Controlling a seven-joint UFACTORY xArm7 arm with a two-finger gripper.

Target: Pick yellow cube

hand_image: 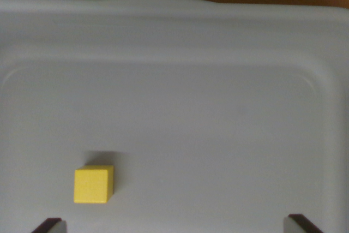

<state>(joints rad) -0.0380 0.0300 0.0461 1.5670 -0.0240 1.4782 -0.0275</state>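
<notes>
The yellow cube (94,184) sits near the tray's (174,36) near-left corner. The gripper (174,226) is spread wide and empty, so descending uncentred risks one fingertip (48,225) knocking the cube aside.

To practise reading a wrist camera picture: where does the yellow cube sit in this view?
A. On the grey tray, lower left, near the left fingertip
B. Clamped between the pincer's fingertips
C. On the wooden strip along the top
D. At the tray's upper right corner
A: the yellow cube rests on the grey tray, above the pincer's left fingertip, untouched.
</notes>
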